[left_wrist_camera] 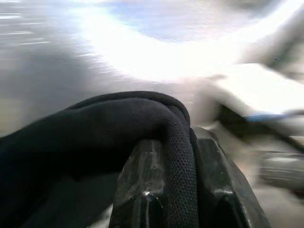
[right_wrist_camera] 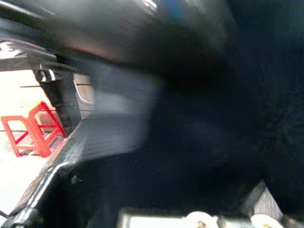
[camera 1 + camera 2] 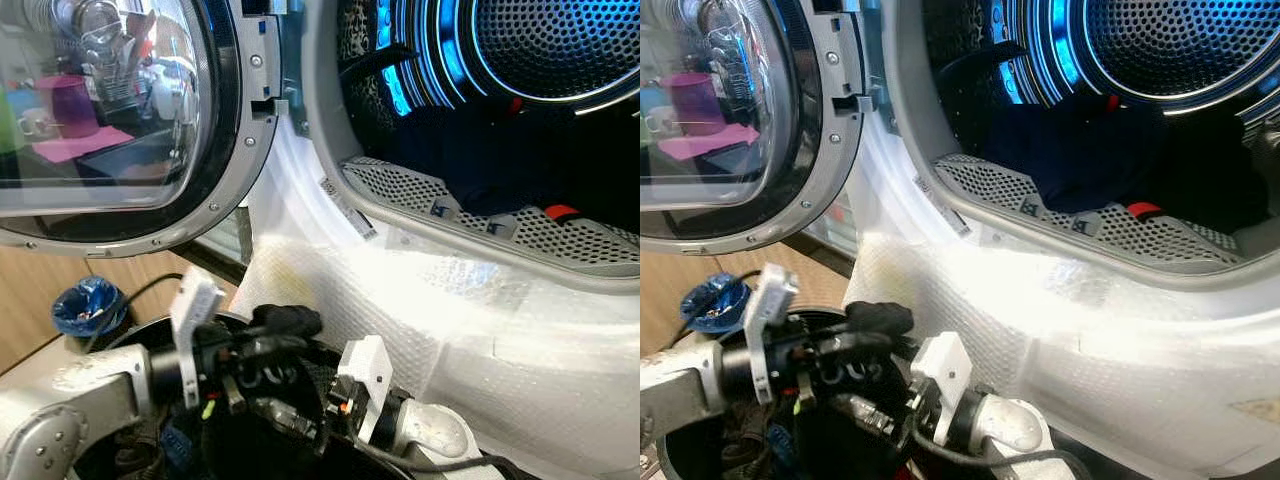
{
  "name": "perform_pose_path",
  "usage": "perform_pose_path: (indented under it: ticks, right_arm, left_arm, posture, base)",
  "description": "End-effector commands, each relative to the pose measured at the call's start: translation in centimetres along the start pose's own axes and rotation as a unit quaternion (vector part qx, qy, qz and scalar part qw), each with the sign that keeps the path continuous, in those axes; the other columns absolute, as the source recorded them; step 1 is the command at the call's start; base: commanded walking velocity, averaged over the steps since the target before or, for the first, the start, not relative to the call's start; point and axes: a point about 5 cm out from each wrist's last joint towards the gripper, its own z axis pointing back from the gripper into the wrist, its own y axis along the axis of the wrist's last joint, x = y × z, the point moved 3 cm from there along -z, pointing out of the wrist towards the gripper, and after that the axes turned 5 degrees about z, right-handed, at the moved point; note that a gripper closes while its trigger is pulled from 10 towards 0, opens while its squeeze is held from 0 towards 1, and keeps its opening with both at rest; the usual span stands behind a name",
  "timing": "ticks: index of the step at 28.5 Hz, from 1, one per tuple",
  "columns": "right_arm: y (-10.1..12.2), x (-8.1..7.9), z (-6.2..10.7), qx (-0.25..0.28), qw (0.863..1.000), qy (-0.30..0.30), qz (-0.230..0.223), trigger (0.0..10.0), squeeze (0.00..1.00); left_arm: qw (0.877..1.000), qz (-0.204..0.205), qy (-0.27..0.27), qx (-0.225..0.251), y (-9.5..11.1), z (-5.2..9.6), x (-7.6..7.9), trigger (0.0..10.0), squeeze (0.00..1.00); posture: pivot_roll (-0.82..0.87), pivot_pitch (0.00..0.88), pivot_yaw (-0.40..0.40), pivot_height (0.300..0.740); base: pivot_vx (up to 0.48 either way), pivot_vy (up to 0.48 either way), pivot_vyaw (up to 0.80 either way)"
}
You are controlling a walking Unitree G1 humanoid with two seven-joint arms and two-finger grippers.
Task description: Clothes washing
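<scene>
Left gripper (image 1: 166, 209): clamped on a black cloth (image 1: 95, 128).
Right gripper (image 3: 300, 420): finger spread cannot be told.
Risk: cloth may be snagged on the drum (image 3: 1180, 40) rim (image 3: 1060, 215) if lifted low.

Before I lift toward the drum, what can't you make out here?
- Right end effector: fingers buried in dark cloth; right wrist view is blurred and dark.
- Black garment in the left end effector: its full shape is cut off by the left wrist view's edge.
- Dark clothes inside the drum: shadow hides how many.
</scene>
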Motion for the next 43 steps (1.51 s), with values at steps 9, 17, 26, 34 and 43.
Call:
perform_pose_path:
  ticks: [9,17,26,34,43]
  right_arm:
    - [0.6,0.8,2.7,0.006,0.999,0.031,-0.006,10.0,0.00]
    - [3.5,4.1,4.6,0.126,0.987,-0.052,-0.083,10.0,0.00]
    - [2.8,3.8,10.4,0.128,0.986,-0.006,-0.103,10.0,0.00]
    - [4.2,1.1,12.9,0.143,0.980,0.080,-0.109,10.0,0.00]
    - [-5.5,-2.0,14.6,-0.189,0.967,0.157,-0.071,10.0,0.00]
  left_arm:
    - [0.997,-0.012,-0.068,0.029,1.7,0.2,2.5,0.0,0.00]
    - [0.997,-0.005,-0.068,0.026,1.7,0.7,2.7,0.0,0.00]
    - [0.999,0.002,-0.044,0.018,1.3,2.0,2.5,0.0,0.00]
    - [1.000,0.019,-0.024,-0.003,0.0,2.5,2.3,0.0,0.00]
    - [0.999,0.010,-0.031,0.016,0.7,2.5,2.8,0.0,0.00]
  posture:
    - [0.08,0.000,-0.001,0.740]
    - [0.07,0.000,0.011,0.740]
    - [0.06,0.000,0.013,0.740]
    - [0.05,0.000,0.010,0.740]
    - [0.05,0.004,0.000,0.740]
  base:
    - [0.000,0.000,0.00]
    - [0.000,0.000,0.00]
    - [0.000,0.000,0.00]
    - [0.000,0.000,0.00]
    - [0.000,0.000,0.00]
